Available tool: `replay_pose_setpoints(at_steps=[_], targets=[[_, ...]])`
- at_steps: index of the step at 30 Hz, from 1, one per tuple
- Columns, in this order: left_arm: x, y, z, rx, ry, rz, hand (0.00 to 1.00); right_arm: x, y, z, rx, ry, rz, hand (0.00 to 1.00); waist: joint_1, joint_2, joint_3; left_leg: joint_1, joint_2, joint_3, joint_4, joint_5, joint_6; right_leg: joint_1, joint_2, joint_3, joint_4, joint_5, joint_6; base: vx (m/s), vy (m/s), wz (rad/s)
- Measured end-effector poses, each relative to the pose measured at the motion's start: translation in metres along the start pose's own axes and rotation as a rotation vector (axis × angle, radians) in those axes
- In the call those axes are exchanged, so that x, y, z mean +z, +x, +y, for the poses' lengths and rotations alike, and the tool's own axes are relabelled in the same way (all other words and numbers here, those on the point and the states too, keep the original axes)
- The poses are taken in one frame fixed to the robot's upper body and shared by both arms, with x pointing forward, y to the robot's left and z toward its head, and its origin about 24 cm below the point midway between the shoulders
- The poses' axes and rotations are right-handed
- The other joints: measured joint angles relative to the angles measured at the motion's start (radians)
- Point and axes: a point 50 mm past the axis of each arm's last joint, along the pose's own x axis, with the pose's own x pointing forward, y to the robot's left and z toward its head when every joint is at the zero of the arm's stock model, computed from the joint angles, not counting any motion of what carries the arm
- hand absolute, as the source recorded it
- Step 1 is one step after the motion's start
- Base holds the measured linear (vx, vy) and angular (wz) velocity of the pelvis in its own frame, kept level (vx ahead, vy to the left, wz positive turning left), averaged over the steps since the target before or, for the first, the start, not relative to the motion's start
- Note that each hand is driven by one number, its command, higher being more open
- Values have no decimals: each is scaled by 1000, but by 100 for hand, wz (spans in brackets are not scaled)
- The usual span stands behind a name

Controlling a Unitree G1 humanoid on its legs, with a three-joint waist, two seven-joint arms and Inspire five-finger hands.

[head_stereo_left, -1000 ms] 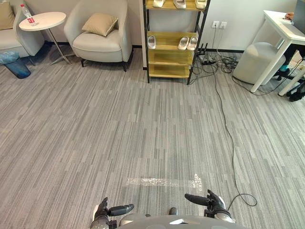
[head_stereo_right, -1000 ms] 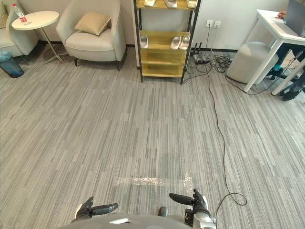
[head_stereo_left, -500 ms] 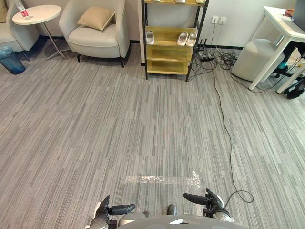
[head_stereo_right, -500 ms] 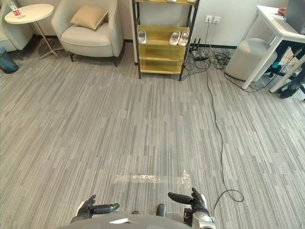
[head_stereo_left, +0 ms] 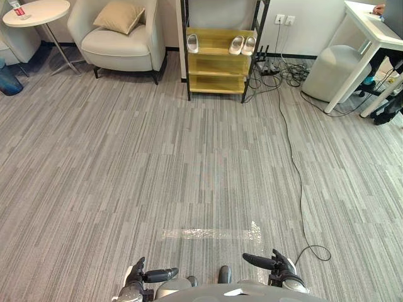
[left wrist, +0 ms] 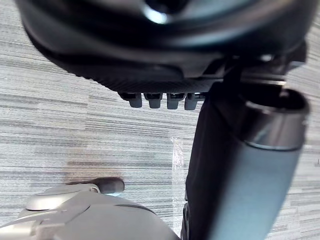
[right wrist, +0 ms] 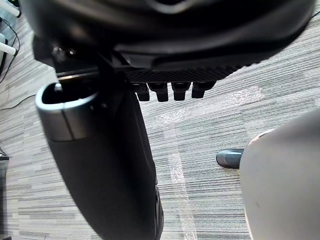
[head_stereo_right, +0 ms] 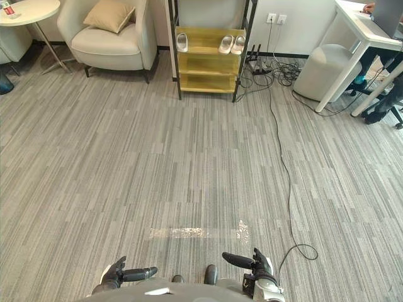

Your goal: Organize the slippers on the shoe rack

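The wooden shoe rack (head_stereo_left: 217, 58) with a black frame stands against the far wall, well ahead of me. On its upper visible shelf lie a single pale slipper (head_stereo_left: 192, 43) at the left and a pair of pale slippers (head_stereo_left: 242, 44) at the right. The two lower shelves look bare. My left hand (head_stereo_left: 135, 277) and right hand (head_stereo_left: 281, 265) hang low at the near edge, both open and empty, thumbs pointing inward. The wrist views show the left hand's fingers (left wrist: 160, 100) and the right hand's fingers (right wrist: 170, 90) over bare carpet.
A cream armchair (head_stereo_left: 116, 41) and a round side table (head_stereo_left: 34, 11) stand left of the rack. Right of it are tangled cables (head_stereo_left: 283, 69), a grey pouf (head_stereo_left: 330, 72) and a white desk (head_stereo_left: 374, 34). A black cable (head_stereo_left: 297, 170) runs down the carpet. A tape strip (head_stereo_left: 211, 234) lies near me.
The whole picture has shifted, so the camera has moved: the rack sits higher and its top shelf has left the view. Both hands stay as they were.
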Motion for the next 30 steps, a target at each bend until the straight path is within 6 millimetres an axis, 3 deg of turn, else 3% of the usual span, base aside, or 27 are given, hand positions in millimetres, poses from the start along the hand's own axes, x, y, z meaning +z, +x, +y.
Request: replay_pose_setpoints(at_steps=[4,6,7,8,9,10,12,13,16,17,19,21,23,25,27,28,29,30], targets=[[5,1,1,3,-11,-8,100,2,0,2,5,3,-6,100,-3,-6,4,-39,8,3,78,-50,-14,-1,4,-3,1,-14,-9,5,-6,-1],[7,2,-1,3,-38,-16,100,3,0,1,5,-2,-12,100,-2,10,13,-94,48,13,251,-155,-45,20,31,-6,1,-38,-32,52,-18,-13],[8,2,-1,3,-40,-17,100,3,0,1,5,-3,-12,100,-2,12,13,-98,53,16,267,-161,-53,23,33,-5,1,-40,-35,74,2,-14],[8,1,0,5,-46,-25,100,4,0,1,9,-8,-18,100,1,11,17,-134,73,38,376,-189,-91,35,40,-4,1,-50,-45,96,-4,-6],[14,2,1,7,-55,-46,100,4,0,2,9,-6,-19,100,1,17,21,-206,93,60,534,-185,-99,42,43,-2,1,-58,-54,193,-8,-11],[20,2,-1,3,-76,-75,100,5,0,-1,4,-4,-21,100,3,21,24,-274,122,76,709,-155,-133,66,47,9,4,-69,-59,172,-16,-18],[27,2,-7,-7,-120,-105,100,7,1,-6,-11,5,-24,100,13,46,39,-375,163,92,920,-190,-86,108,39,44,14,-94,-79,258,35,-39],[30,2,-8,-10,-129,-117,100,8,1,-8,-17,8,-28,100,13,56,44,-408,170,91,937,-199,-76,122,25,57,19,-109,-82,315,97,-43],[39,3,-9,-12,-133,-147,100,10,2,-8,-20,21,-29,100,17,54,48,-492,156,95,809,-200,-77,138,-41,78,34,-152,-57,298,162,-28],[45,4,-9,-16,-133,-165,100,11,2,-7,-20,23,-31,100,20,51,51,-519,132,83,660,-176,-88,148,-79,85,37,-184,-34,470,256,-13],[51,4,-8,-14,-132,-183,100,13,2,-5,-15,24,-35,100,30,37,60,-530,80,52,411,-68,-95,168,-131,87,42,-234,-1,504,276,-16],[49,4,-9,-12,-140,-175,100,14,3,-4,-14,23,-37,100,40,43,58,-523,76,33,290,55,-94,195,-147,100,49,-288,32,472,269,-33],[52,5,-4,-2,-158,-183,100,17,3,9,22,31,-41,100,48,20,63,-541,63,39,411,51,-27,182,-168,106,158,-323,21,558,290,-35],[56,6,0,4,-147,-190,100,17,2,19,50,40,-45,100,55,-6,56,-519,56,65,462,-22,4,98,-197,115,388,-334,50,516,254,-23],[49,7,6,20,-118,-155,100,20,1,25,83,39,-58,100,47,-39,62,-385,22,90,472,-114,53,-29,-230,143,846,-276,181,735,301,-21],[48,7,6,19,-110,-152,100,21,1,25,84,40,-63,100,44,-38,63,-362,19,90,469,-126,58,-55,-232,138,922,-271,191,693,194,-8],[46,7,4,11,-76,-139,100,29,2,25,85,37,-93,100,36,-30,68,-249,12,86,419,-153,68,-148,-250,43,1151,-294,145,539,125,-3],[46,7,4,9,-73,-138,100,30,2,25,85,36,-99,100,34,-29,69,-233,11,83,408,-154,69,-158,-254,24,1165,-300,132,523,108,0]])
